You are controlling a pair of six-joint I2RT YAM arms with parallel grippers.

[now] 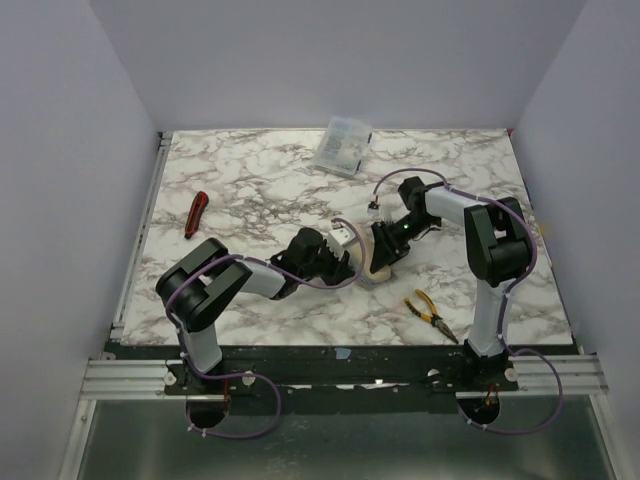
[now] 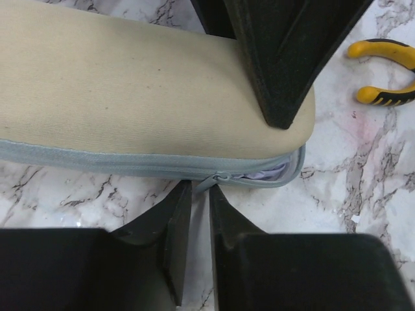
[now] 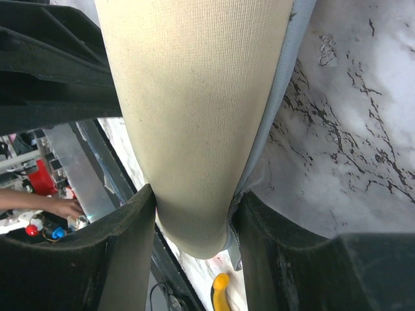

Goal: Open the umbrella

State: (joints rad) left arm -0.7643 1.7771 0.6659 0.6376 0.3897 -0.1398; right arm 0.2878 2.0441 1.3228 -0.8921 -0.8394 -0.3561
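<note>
One umbrella, central, far from table edges.

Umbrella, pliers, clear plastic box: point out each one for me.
umbrella (image 2: 130,91), left wrist view, on its beige cover.
pliers (image 1: 424,306), top external view, on the yellow handles.
clear plastic box (image 1: 342,147), top external view, on its lid.

Left arm and right arm are black with pale grey links, trailing purple cables; tool fingers are matte black and wedge-shaped.

Pliers right of umbrella, box behind
</note>
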